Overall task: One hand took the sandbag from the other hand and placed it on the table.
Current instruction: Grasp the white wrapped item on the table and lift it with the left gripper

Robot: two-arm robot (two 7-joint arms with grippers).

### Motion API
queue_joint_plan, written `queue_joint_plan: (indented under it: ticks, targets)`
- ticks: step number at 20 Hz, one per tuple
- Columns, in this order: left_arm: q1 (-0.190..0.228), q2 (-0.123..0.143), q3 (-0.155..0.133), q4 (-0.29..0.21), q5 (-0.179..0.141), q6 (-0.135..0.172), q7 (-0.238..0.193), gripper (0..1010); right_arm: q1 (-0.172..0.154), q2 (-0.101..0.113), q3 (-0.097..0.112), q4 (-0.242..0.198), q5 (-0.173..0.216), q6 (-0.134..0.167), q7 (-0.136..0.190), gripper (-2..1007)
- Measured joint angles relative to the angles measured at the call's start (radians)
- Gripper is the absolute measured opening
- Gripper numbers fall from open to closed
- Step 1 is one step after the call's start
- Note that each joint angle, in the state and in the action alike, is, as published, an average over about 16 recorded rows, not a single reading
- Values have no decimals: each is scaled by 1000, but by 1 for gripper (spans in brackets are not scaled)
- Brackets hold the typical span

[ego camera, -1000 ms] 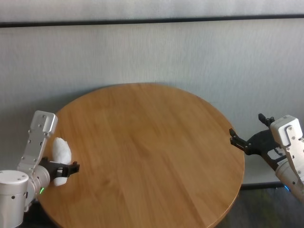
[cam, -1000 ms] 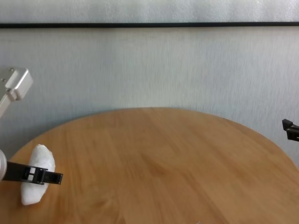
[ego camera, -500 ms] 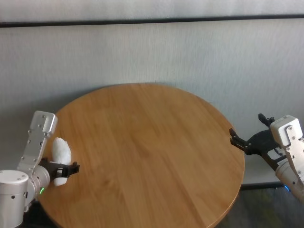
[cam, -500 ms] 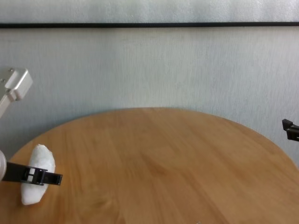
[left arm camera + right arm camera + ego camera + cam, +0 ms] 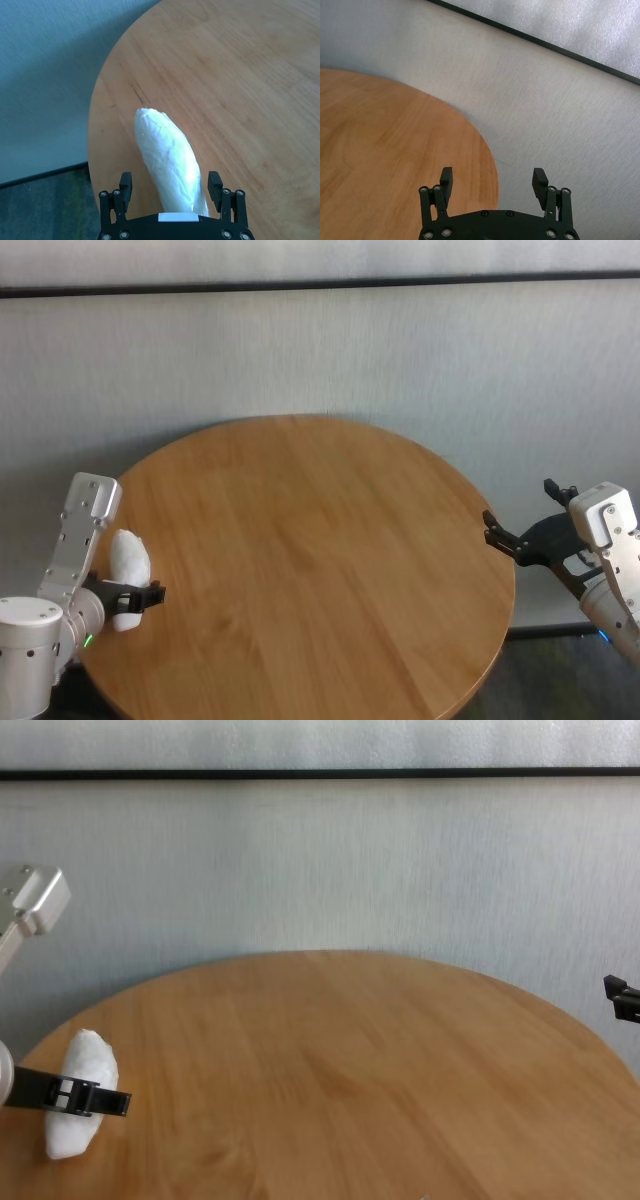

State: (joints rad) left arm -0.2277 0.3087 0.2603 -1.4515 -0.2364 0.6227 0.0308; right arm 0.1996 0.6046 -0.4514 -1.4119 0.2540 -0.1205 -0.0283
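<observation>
The small white oblong sandbag (image 5: 128, 565) is a lumpy, slightly shiny pouch with crinkled skin, rounded at one end and tapering a little toward the other. It lies at the left edge of the large round table of light brown grained wood (image 5: 310, 570), lengthwise between the fingers of the black long-fingered left gripper with the green ring (image 5: 128, 597). In the left wrist view the sandbag (image 5: 170, 160) runs out past the fingertips, and the left gripper (image 5: 170, 182) has its fingers spread wide — one on each side of the pouch, with a gap showing at both. The chest view shows one black finger (image 5: 88, 1101) crossing in front of the pouch.

The black long-fingered right gripper with the blue ring (image 5: 528, 528) hangs just off the table's right edge, its fingers wide apart around nothing — well away from the sandbag.
</observation>
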Motion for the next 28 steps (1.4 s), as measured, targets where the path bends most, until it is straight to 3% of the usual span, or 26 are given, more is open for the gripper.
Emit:
queue_joint_plan:
  ticks: [12,28]
  targets:
    - [0,-5,-5,1,3,0,3,919,0,0,0,0,0,0,0,1001]
    - [0,-3,-5,1,0,2,0,512,0,0,0,0,0,0,0,1001]
